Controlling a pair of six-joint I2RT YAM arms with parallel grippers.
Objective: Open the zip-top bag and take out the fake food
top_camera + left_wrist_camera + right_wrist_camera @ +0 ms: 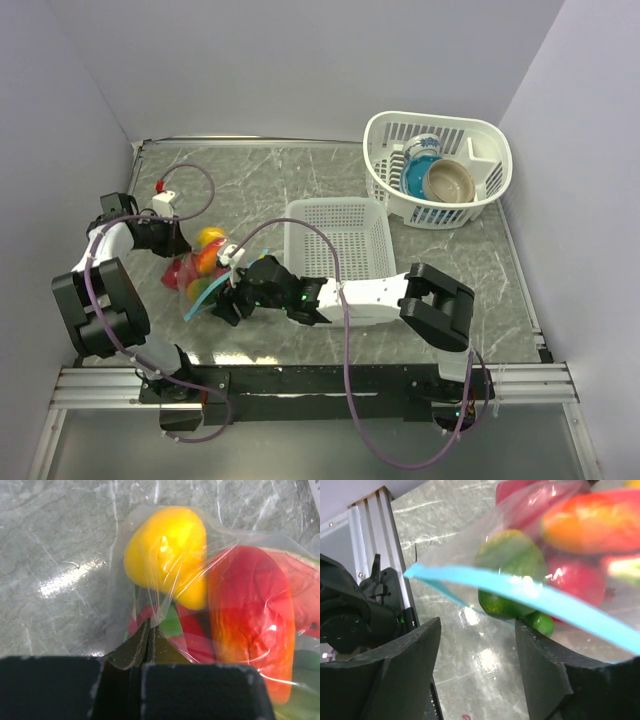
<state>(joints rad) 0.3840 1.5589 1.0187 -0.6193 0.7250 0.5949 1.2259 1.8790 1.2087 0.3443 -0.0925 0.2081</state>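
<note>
Thin clear film, floppy and slippery: the zip-top bag (200,275) of light fake food (165,550) lies left of the white basket (340,250). My left gripper (148,635) pinches its film; my right gripper (477,625) gapes at the teal strip (520,592), which I judge the stiffest hold.

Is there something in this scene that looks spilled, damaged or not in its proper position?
Nothing is spilled or broken. The fake food is all inside the zip-top bag. Only the three bowls in the oval basket lean on their sides instead of standing flat.
</note>
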